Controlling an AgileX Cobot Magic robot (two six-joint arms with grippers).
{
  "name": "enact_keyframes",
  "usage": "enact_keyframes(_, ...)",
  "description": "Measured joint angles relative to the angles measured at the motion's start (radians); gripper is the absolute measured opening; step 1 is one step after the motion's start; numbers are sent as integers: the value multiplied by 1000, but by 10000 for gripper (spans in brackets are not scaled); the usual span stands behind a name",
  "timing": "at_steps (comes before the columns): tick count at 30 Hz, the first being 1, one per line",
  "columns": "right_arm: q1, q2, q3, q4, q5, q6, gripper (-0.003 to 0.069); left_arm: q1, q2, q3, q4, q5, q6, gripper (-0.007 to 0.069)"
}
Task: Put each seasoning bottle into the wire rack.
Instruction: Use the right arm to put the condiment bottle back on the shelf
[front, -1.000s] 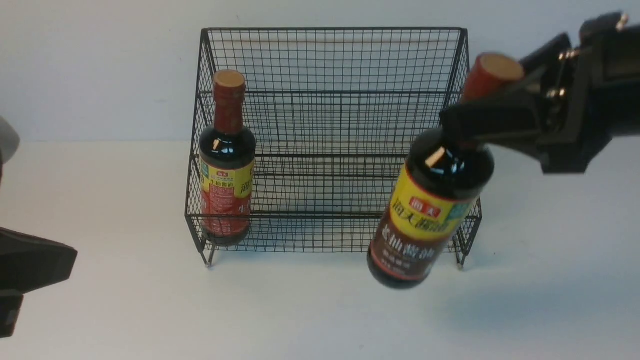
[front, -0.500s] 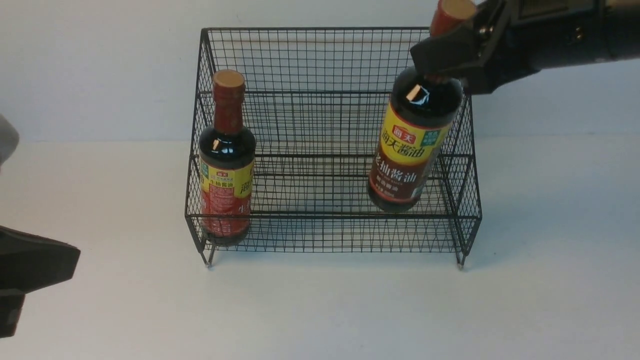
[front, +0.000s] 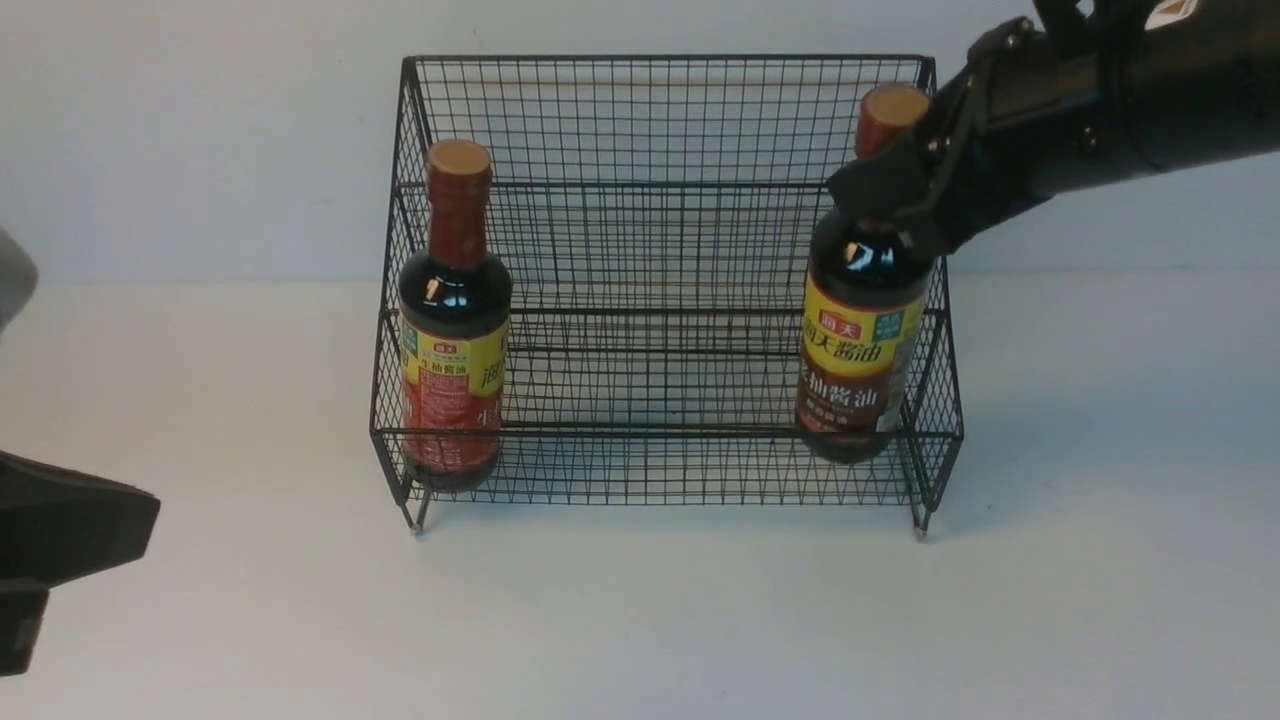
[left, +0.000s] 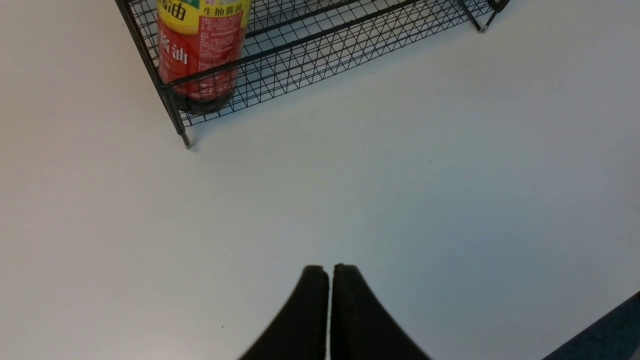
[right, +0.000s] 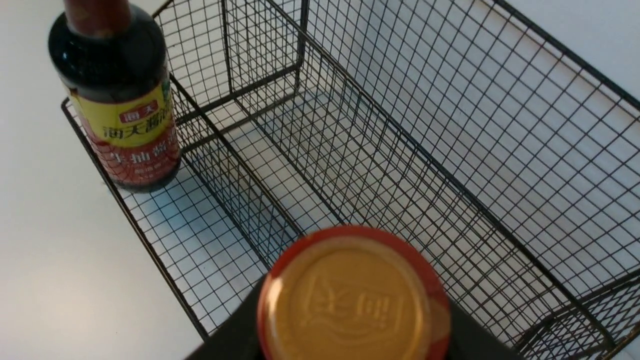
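Observation:
The black wire rack (front: 660, 110) stands at the middle of the white table. One seasoning bottle (front: 455, 340) stands upright at the left end of its front tier. My right gripper (front: 882, 192) is shut on the neck of the second seasoning bottle (front: 858, 350), holding it upright at the right end of the front tier. I cannot tell whether its base rests on the mesh. The right wrist view looks down on its tan cap (right: 350, 300), with dark fingers (right: 227, 335) beside it. My left gripper (left: 329, 271) is shut and empty, well above the table left of the rack.
The rack's upper tiers (right: 400, 150) and the middle of its front tier hold nothing. A white wall rises right behind the rack. The rack's small feet (left: 187, 145) stand on bare white table (front: 640, 620).
My right gripper carried the tilted bottle from in front of the rack's right corner up over the front rail and down into the right end, now upright. The left arm stayed still.

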Motion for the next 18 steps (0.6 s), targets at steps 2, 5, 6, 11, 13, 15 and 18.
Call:
enact_keyframes(2, 0, 8, 0, -13, 0, 19, 277, 0, 0, 0, 0, 0, 0, -4)
enact_keyframes(5, 0, 27, -3, -35, -2, 59, 277, 0, 0, 0, 0, 0, 0, -4)
enact_keyframes(6, 0, 37, -3, -47, -2, 80, 277, 0, 0, 0, 0, 0, 0, -4)
enact_keyframes(11, 0, 68, -3, -110, -2, 172, 277, 0, 0, 0, 0, 0, 0, -4)
enact_keyframes(13, 0, 69, -4, -128, -2, 201, 277, 0, 0, 0, 0, 0, 0, -4)
enact_keyframes(15, 0, 69, -8, -152, 3, 235, 277, 0, 0, 0, 0, 0, 0, -4)
enact_keyframes(18, 0, 69, -10, -177, 5, 278, 277, 0, 0, 0, 0, 0, 0, -4)
